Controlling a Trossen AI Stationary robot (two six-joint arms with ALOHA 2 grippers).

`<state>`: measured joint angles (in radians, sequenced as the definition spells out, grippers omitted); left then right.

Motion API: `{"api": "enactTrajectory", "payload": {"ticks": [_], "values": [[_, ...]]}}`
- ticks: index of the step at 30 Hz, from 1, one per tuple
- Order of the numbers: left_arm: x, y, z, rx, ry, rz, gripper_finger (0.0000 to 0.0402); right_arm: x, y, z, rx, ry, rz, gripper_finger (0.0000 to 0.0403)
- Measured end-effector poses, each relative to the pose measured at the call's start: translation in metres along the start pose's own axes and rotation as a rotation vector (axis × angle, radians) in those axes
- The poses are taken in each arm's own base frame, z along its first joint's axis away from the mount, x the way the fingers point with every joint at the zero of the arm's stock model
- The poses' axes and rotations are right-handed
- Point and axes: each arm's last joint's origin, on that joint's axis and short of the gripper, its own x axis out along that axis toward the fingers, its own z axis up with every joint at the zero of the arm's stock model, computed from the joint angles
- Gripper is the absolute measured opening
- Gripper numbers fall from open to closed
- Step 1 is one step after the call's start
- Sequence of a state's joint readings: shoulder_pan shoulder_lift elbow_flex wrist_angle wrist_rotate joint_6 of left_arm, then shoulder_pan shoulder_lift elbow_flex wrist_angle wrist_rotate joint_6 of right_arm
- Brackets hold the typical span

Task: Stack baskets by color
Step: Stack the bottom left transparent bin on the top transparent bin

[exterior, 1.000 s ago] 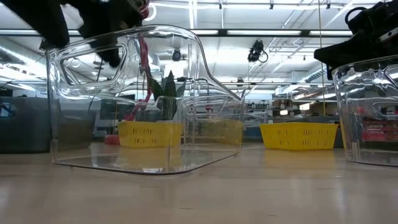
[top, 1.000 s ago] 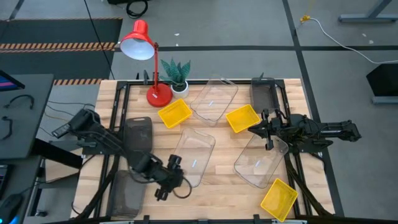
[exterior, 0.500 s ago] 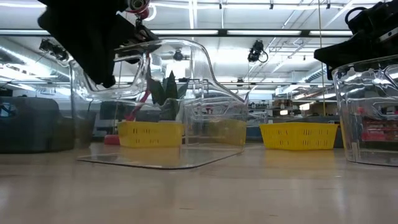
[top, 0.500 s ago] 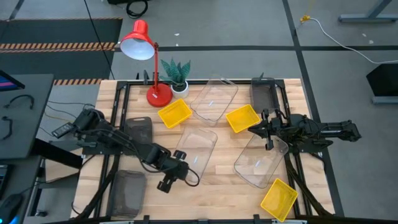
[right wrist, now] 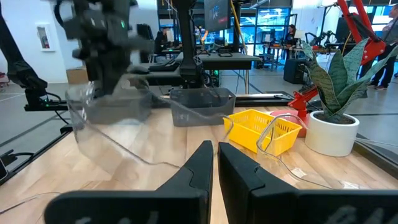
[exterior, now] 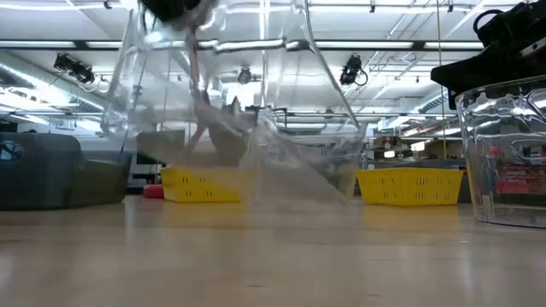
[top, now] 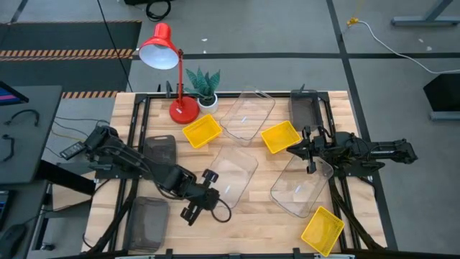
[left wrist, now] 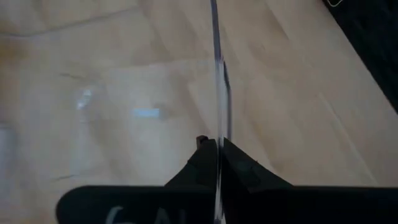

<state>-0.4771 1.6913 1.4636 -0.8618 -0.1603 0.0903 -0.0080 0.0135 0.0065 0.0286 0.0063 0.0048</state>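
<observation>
My left gripper [top: 206, 188] has its jaws pinched tight on the thin rim of a clear basket [top: 231, 173], which sits in the middle of the counter [top: 248, 216], on the near side of the red lamp [top: 162, 49] and a little toward my right arm; in my left wrist view the wall [left wrist: 217, 93] runs edge-on straight between my two dark fingers [left wrist: 202, 163]. The low view shows the clear basket [exterior: 239, 111] tipped, one side raised off the wood. I judge it light and fairly stiff, but a glossy wall like that is slippery and a one-sided pinch lets it swing, so the hold belongs on the rim at the middle of a short end, with slow moves. My right gripper [top: 310, 155] hangs over a second clear basket [top: 300, 187], farther from the lamp on my right side; its jaws [right wrist: 214, 163] look nearly closed, and I cannot tell whether they grip that basket's rim. A third clear one [top: 248, 115] lies just beside the plant next to the lamp. Three yellow baskets [top: 202, 132] are scattered: one close to the lamp's base, one [top: 279, 137] further right, one [top: 321, 230] at the far corner from the lamp. The grey baskets [top: 159, 152] look heavier but rigid, and should nest easily
</observation>
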Motion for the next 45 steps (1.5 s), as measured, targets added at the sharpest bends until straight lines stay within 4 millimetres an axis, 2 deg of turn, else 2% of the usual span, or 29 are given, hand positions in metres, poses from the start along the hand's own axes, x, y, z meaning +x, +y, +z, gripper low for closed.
{"api": "enactTrajectory", "payload": {"ticks": [3,7,10,13,17,24,28,32,37,41,45], "values": [[-0.021,0.004,0.008,0.012,0.009,0.085,0.0005,0.0,0.0,0.0,0.0,0.0,0.0,0.003],[-0.037,0.013,0.013,0.053,0.029,0.232,0.0004,0.0,0.0,0.0,0.0,0.0,0.0,0.003],[-0.042,0.017,0.014,0.096,0.049,0.334,0.0004,0.0,0.0,0.0,0.0,0.0,0.0,0.003],[-0.041,0.03,0.012,0.131,0.081,0.364,0.0004,0.0,0.0,0.0,0.0,0.0,0.0,0.003],[-0.037,0.068,0.007,0.141,0.109,0.406,0.0004,0.0,0.0,0.0,0.0,0.0,0.0,0.003],[-0.036,0.144,-0.001,0.185,0.044,0.48,0.0004,0.0,0.0,0.0,0.0,0.0,0.0,0.003],[-0.029,0.184,-0.019,0.191,0.002,0.478,0.0004,0.0,0.0,0.0,0.0,0.0,0.0,0.003],[-0.015,0.211,-0.046,0.199,0.029,0.472,0.0004,0.0,0.0,0.0,0.0,0.0,0.0,0.003],[0.006,0.226,-0.066,0.244,-0.01,0.507,0.0004,0.0,0.0,0.0,0.0,0.0,0.0,0.003],[0.018,0.224,-0.078,0.252,-0.063,0.4,0.0004,0.0,0.0,0.0,0.0,0.0,0.0,0.003],[0.024,0.22,-0.084,0.253,-0.042,0.348,0.0004,0.0,0.0,0.0,0.0,0.0,0.0,0.003]]}}
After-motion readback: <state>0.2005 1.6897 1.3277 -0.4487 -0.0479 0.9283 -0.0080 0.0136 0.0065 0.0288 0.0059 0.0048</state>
